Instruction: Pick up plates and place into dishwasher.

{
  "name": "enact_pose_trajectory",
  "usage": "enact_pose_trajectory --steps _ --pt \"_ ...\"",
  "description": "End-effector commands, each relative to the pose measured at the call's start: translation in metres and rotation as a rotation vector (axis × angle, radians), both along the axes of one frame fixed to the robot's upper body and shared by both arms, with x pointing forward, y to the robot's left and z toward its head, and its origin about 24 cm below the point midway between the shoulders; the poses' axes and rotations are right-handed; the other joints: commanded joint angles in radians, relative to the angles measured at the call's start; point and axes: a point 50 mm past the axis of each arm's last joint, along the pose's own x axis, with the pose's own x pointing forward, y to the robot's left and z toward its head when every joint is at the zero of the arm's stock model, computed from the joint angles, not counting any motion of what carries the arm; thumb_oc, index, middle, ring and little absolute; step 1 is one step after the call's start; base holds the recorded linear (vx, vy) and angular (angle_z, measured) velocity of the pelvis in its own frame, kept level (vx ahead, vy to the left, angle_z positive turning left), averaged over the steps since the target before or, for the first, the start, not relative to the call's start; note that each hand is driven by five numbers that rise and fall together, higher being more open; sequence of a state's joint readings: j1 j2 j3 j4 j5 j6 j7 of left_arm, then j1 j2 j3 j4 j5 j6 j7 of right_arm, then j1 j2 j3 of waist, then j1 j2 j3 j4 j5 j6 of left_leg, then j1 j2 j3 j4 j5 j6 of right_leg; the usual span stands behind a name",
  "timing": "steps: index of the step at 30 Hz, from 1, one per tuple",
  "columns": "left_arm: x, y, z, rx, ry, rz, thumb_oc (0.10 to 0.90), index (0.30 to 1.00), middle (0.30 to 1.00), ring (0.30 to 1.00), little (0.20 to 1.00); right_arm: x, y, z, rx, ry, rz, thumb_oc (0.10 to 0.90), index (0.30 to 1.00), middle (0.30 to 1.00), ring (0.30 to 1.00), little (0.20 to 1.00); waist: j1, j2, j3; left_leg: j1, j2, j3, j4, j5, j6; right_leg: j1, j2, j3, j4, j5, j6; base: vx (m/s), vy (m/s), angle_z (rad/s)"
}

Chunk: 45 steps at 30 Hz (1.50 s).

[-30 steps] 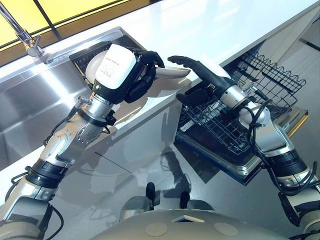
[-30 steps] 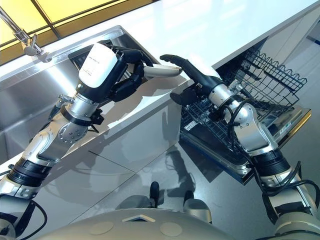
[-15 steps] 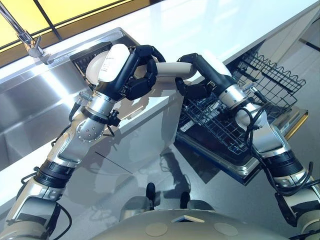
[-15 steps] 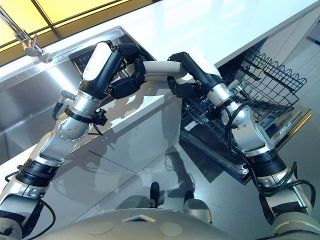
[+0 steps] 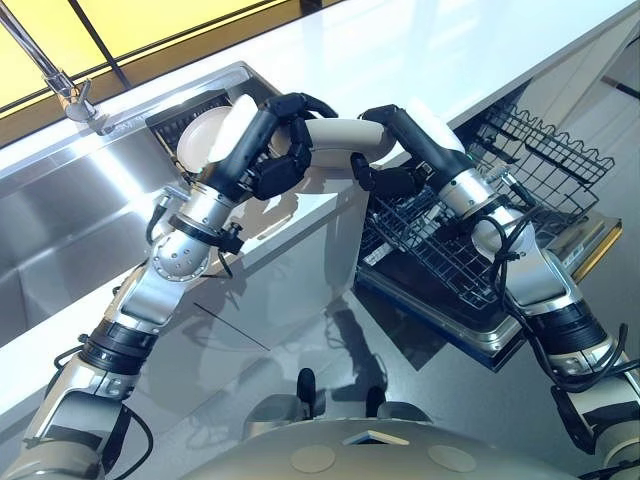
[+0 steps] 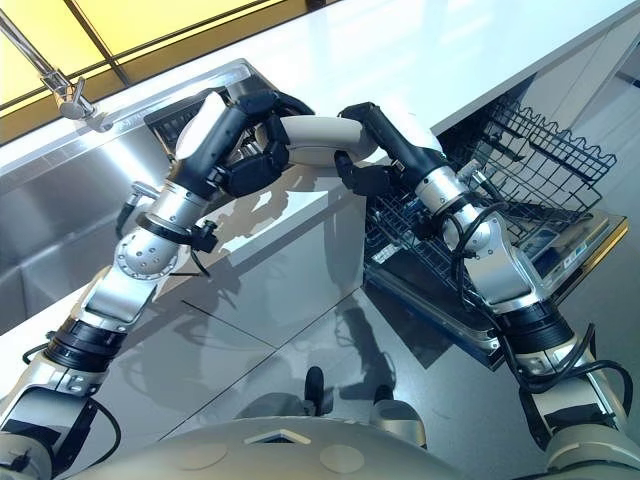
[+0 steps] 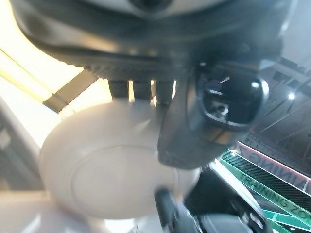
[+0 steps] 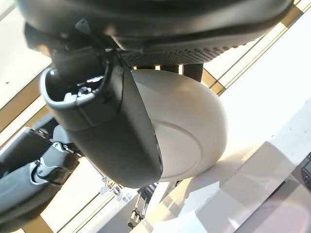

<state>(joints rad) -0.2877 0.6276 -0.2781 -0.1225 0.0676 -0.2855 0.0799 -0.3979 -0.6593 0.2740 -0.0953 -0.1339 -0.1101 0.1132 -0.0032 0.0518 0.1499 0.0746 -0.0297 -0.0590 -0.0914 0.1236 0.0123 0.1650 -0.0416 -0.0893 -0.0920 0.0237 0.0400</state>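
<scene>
A pale plate [image 5: 335, 136] hangs edge-on above the counter's front edge, held between both hands. My left hand [image 5: 268, 152] is curled round its left rim, and my right hand [image 5: 392, 150] grips the right rim with fingers over the top and thumb beneath. The left wrist view has the plate's underside [image 7: 107, 179] past the thumb [image 7: 194, 121]. In the right wrist view the plate [image 8: 189, 131] sits behind the thumb [image 8: 112, 136]. Right of the hands the dishwasher stands open with its lower wire rack [image 5: 470, 240] pulled out.
A steel sink [image 5: 60, 210] with a faucet [image 5: 60, 85] lies at the left. Behind my left hand a dark rack in the sink holds another pale plate [image 5: 198, 145]. The white counter [image 5: 400, 50] runs along the back. The dishwasher's door [image 5: 560, 270] juts over the floor.
My right hand went from open beside the plate to closed on its right rim. My left wrist has turned, tipping the plate less edge-on, and still holds it.
</scene>
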Motion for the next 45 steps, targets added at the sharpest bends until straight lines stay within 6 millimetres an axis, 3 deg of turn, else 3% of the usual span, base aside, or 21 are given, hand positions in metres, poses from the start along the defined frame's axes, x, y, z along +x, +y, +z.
enact_pose_trajectory --steps 1,9,16,23,28,35,38,45 --pt "0.012 0.011 0.031 -0.131 -0.185 0.099 0.8 0.9 0.9 0.9 0.9 -0.003 0.001 0.064 0.159 -0.27 0.078 0.1 0.3 0.3 0.3 0.2 0.017 -0.014 -0.086 0.068 -0.023 0.005 0.004 -0.167 0.003 -0.038 0.065 -0.008 0.076 -0.124 0.01 0.0 0.0 0.0" --pt "0.025 0.06 0.074 -0.113 -0.359 0.416 0.8 0.9 0.9 0.9 0.9 0.001 -0.011 0.085 0.114 -0.314 0.044 0.1 0.3 0.3 0.3 0.2 0.016 -0.014 -0.1 0.064 -0.023 -0.006 0.004 -0.165 -0.004 -0.036 0.067 -0.017 0.072 -0.125 0.003 0.01 -0.006 0.06" --pt "0.034 0.089 0.09 -0.113 -0.367 0.58 0.8 0.9 0.9 0.9 0.9 0.004 -0.024 0.101 0.173 -0.39 -0.037 0.1 0.3 0.3 0.3 0.2 0.012 -0.01 -0.101 0.067 -0.023 -0.015 0.004 -0.165 -0.004 -0.031 0.07 -0.018 0.07 -0.127 -0.003 0.01 -0.019 0.08" --pt "0.03 0.116 0.089 -0.16 -0.361 0.695 0.8 0.9 0.9 0.9 0.9 -0.002 -0.071 0.123 0.439 -0.682 -0.348 0.1 0.3 0.3 0.3 0.2 0.016 -0.002 -0.101 0.07 -0.02 -0.012 0.004 -0.168 -0.006 -0.025 0.077 -0.018 0.067 -0.132 -0.004 0.01 -0.016 0.01" --pt "0.026 0.133 0.078 -0.144 -0.322 0.764 0.8 0.9 0.9 0.9 0.9 -0.011 -0.108 0.125 0.498 -0.828 -0.58 0.1 0.3 0.3 0.3 0.2 0.017 -0.001 -0.101 0.077 -0.02 -0.009 0.004 -0.171 -0.005 -0.02 0.08 -0.016 0.066 -0.135 -0.005 0.02 -0.012 0.0" --pt "0.024 0.153 0.067 -0.123 -0.301 0.838 0.8 0.9 0.9 0.9 0.9 -0.007 -0.164 0.107 0.512 -0.738 -0.91 0.1 0.3 0.3 0.3 0.2 0.017 -0.004 -0.094 0.087 -0.017 0.002 0.004 -0.172 -0.01 -0.013 0.082 -0.02 0.066 -0.135 -0.003 0.06 -0.038 -0.05" --pt "0.021 0.155 0.065 -0.144 -0.304 0.828 0.8 0.9 0.9 0.9 0.9 -0.006 -0.192 0.084 0.473 -0.603 -1.055 0.1 0.3 0.3 0.3 0.2 0.012 -0.003 -0.088 0.088 -0.012 0.006 0.004 -0.17 -0.016 -0.017 0.08 -0.03 0.079 -0.14 -0.004 0.08 -0.035 0.0" --pt "0.023 0.147 0.058 -0.186 -0.31 0.795 0.8 0.9 0.9 0.9 0.9 -0.006 -0.214 0.057 0.418 -0.493 -1.167 0.1 0.3 0.3 0.3 0.2 0.007 0.007 -0.058 0.095 -0.006 0.009 0.007 -0.163 -0.022 -0.033 0.071 -0.045 0.134 -0.156 -0.009 0.08 -0.018 -0.05"
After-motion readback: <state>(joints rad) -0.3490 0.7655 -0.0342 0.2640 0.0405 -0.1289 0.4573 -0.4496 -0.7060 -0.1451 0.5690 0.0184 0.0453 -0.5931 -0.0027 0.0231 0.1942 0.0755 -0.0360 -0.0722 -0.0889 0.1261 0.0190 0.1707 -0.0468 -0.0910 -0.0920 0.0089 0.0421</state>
